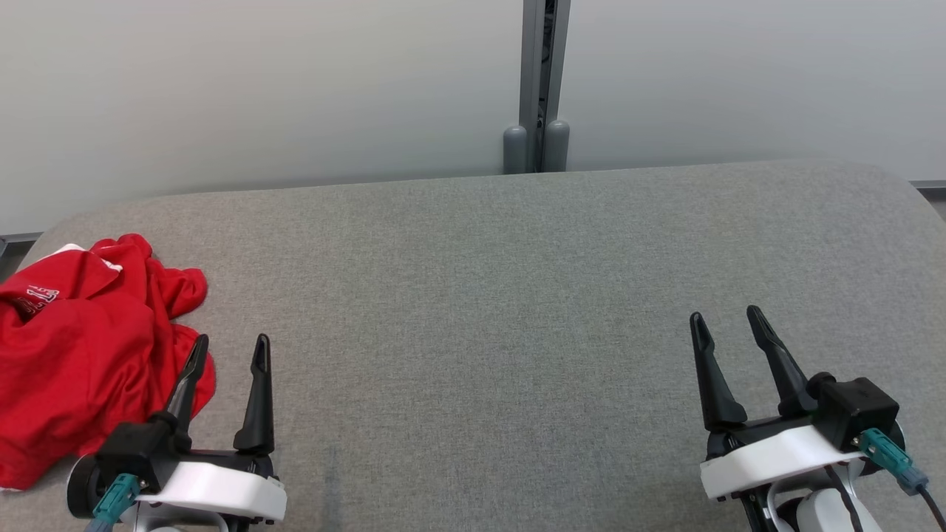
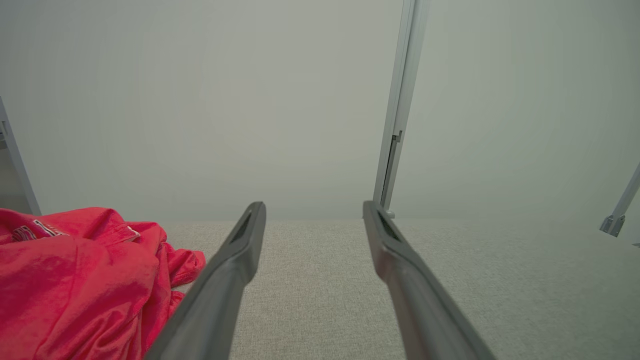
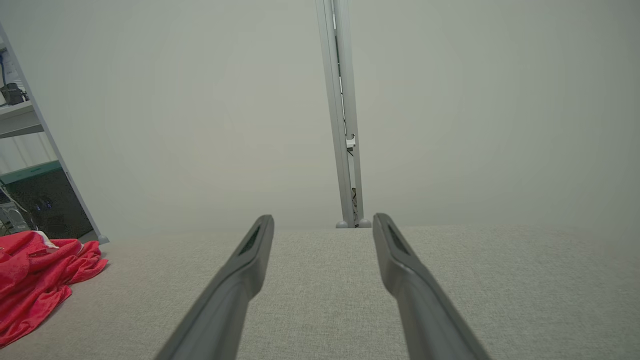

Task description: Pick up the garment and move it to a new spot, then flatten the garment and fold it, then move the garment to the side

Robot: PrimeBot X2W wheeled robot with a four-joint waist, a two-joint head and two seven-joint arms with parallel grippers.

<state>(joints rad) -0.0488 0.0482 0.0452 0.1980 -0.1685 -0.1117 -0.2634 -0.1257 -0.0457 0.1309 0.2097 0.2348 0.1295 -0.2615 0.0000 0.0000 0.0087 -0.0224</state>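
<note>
Red garment (image 1: 81, 347) lay crumpled on the grey desk (image 1: 473, 295). I saw my left hand (image 1: 230, 343) just beside it, spread wide, empty; right hand (image 1: 726, 314) well apart from it, likewise.

Grey fabric table (image 1: 517, 310), crumpled red garment (image 1: 81, 347) at left edge

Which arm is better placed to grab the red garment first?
Left. The left end effector stands open right beside the crumpled red garment. The right end effector, also open, sits far away across the grey surface.
</note>
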